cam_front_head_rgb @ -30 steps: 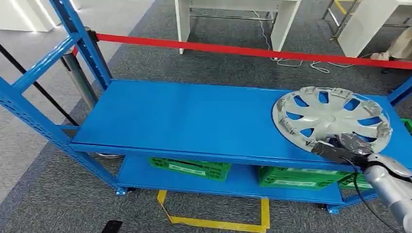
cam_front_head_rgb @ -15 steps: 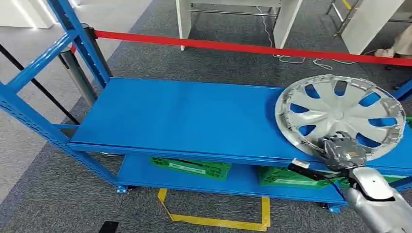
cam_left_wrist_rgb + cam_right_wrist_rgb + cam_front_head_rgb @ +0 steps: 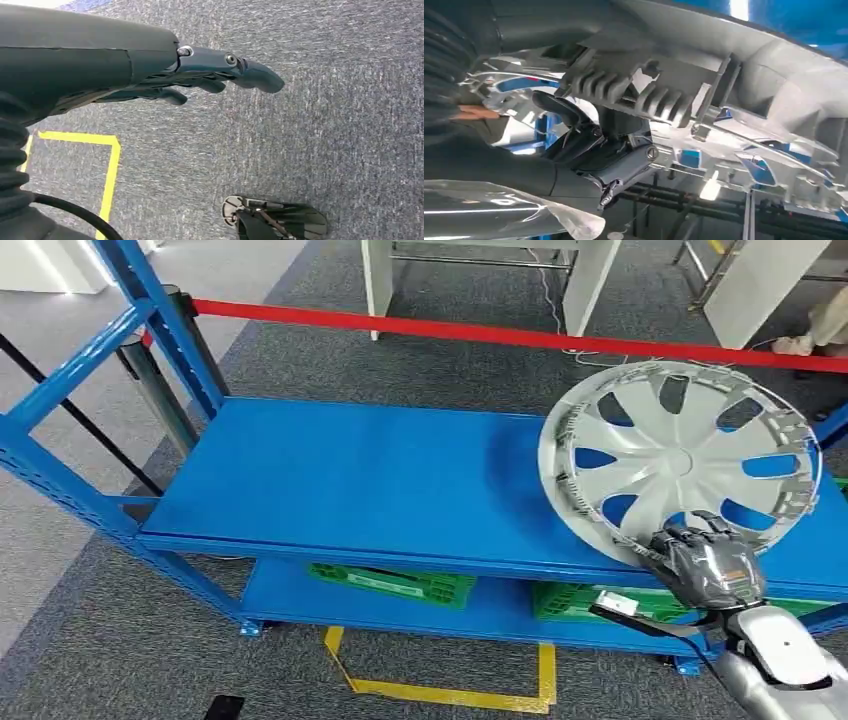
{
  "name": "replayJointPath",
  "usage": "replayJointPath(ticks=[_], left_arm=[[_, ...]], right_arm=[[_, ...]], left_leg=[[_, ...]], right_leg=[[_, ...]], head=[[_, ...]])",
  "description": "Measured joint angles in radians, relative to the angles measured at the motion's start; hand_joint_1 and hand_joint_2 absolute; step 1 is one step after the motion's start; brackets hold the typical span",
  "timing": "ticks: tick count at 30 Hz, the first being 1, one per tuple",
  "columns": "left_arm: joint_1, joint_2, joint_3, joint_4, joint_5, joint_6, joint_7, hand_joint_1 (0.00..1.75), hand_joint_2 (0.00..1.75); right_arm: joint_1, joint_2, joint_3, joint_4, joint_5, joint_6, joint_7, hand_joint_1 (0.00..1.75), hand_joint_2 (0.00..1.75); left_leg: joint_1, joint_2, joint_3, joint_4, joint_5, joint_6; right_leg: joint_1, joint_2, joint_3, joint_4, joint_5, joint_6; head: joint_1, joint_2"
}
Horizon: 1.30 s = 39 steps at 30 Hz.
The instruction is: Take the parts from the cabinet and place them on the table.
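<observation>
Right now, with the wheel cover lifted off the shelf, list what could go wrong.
1. The right hand holds the wheel cover only at its near rim, with most of the disc tilted up beyond the grip, so it may twist or slip out.
2. The cover's far edge stands close to the red barrier tape in the head view and could snag it.
3. The left hand hangs empty over the floor, so nothing backs up the one-handed hold.
</observation>
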Motion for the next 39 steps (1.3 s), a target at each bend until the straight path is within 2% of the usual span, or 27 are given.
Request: replayJointPath(ticks=[14,21,27,39], left_arm=[[0.0,0.001,0.005,0.0,-0.019,0.008,0.0,0.0,1.75],[0.005,0.004,0.013,0.0,-0.03,-0.045,-0.029,0.0,1.75],[0.009,0.007,0.013,0.0,-0.051,0.042,-0.035,0.0,1.75],[0.008,0.005,0.013,0.0,-0.056,0.048,-0.031,0.0,1.75]], right_arm=[[0.062,-0.005,-0.028,-0.066,0.03,-0.011,-0.003,1.75,1.75],[0.141,-0.005,-0.039,-0.156,0.095,-0.067,-0.009,1.75,1.75],[0.189,-0.005,-0.043,-0.228,0.133,-0.088,0.015,1.75,1.75],[0.218,-0.005,-0.052,-0.275,0.149,-0.106,0.024,1.75,1.75]], left_leg=[[0.0,0.0,-0.001,0.0,0.0,0.0],[0.0,0.0,-0.001,0.0,0.0,0.0],[0.0,0.0,-0.001,0.0,0.0,0.0],[0.0,0.0,-0.001,0.0,0.0,0.0]], right_leg=[[0.0,0.0,-0.001,0.0,0.0,0.0],[0.0,0.0,-0.002,0.0,-0.001,-0.001],[0.0,0.0,-0.002,0.0,-0.001,-0.001],[0.0,0.0,-0.002,0.0,-0.001,-0.001]], head=[[0.0,0.0],[0.0,0.0],[0.0,0.0],[0.0,0.0]])
